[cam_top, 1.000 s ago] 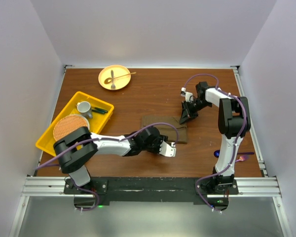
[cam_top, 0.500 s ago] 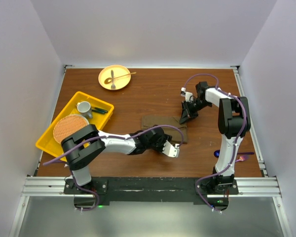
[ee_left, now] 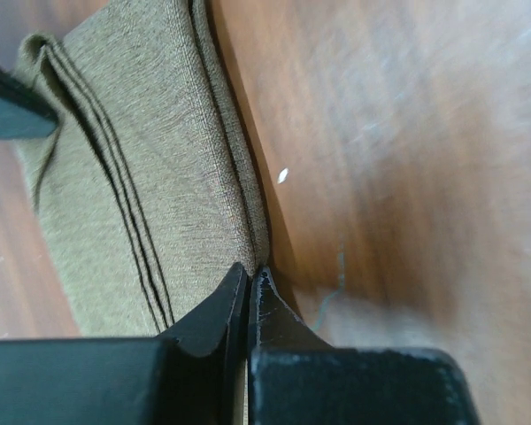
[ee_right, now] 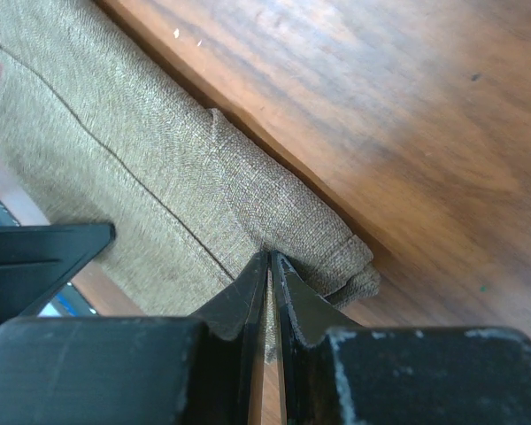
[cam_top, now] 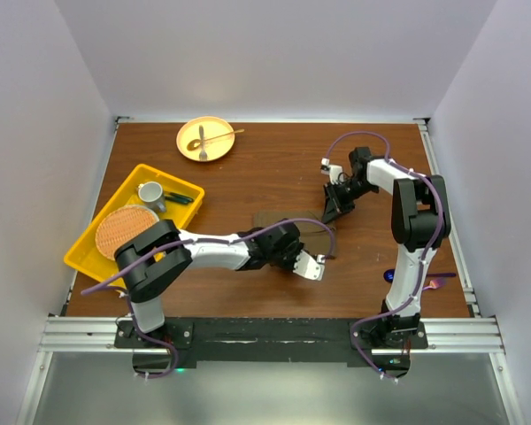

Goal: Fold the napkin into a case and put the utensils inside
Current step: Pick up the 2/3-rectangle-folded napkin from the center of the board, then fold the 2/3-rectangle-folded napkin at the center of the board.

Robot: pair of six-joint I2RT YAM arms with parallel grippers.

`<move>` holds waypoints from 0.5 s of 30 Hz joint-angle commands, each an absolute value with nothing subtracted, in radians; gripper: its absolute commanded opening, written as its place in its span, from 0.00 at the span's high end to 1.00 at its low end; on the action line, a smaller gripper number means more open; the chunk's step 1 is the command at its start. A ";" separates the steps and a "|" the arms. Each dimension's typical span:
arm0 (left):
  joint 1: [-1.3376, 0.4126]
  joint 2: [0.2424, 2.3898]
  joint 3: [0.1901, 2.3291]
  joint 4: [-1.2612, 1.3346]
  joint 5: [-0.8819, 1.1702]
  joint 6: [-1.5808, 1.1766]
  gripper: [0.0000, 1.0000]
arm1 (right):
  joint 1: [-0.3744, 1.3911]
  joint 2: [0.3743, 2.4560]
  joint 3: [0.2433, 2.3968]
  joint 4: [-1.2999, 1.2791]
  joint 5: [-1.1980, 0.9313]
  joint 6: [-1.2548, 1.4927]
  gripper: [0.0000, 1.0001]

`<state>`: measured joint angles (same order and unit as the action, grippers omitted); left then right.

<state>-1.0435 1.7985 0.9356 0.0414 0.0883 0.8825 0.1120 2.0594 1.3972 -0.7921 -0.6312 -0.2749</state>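
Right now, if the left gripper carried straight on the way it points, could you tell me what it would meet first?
Most likely the napkin: the left gripper is shut on its folded edge, and the cloth runs on ahead of the tips, though depth is hard to judge.

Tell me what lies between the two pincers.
Only the folded napkin: the left pincer is shut on its near edge, the right pincer on its far corner. The wrist views show it best.
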 commanded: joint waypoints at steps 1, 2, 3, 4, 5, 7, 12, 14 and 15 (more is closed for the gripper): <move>-1.020 1.773 1.040 -0.234 0.273 0.775 1.00 | 0.126 2.042 1.330 -0.779 -0.486 -0.367 0.88; -1.013 1.778 1.057 -0.251 0.309 0.764 1.00 | 0.124 2.040 1.322 -0.781 -0.485 -0.376 0.88; -0.990 1.784 1.078 -0.274 0.333 0.750 1.00 | 0.126 2.037 1.321 -0.782 -0.482 -0.379 0.88; -0.979 1.799 1.121 -0.314 0.366 0.747 1.00 | 0.124 2.039 1.321 -0.782 -0.482 -0.385 0.88; -0.956 1.805 1.141 -0.325 0.382 0.739 1.00 | 0.126 2.039 1.321 -0.784 -0.483 -0.387 0.88; -0.919 1.825 1.201 -0.365 0.435 0.723 1.00 | 0.126 2.042 1.328 -0.782 -0.486 -0.390 0.88; -0.847 1.887 1.345 -0.463 0.575 0.684 1.00 | 0.126 2.056 1.344 -0.790 -0.492 -0.396 0.88; -0.818 1.907 1.385 -0.492 0.615 0.673 1.00 | 0.126 2.057 1.345 -0.788 -0.494 -0.397 0.88; -0.809 1.934 1.425 -0.527 0.655 0.673 1.00 | 0.126 2.059 1.347 -0.787 -0.495 -0.399 0.88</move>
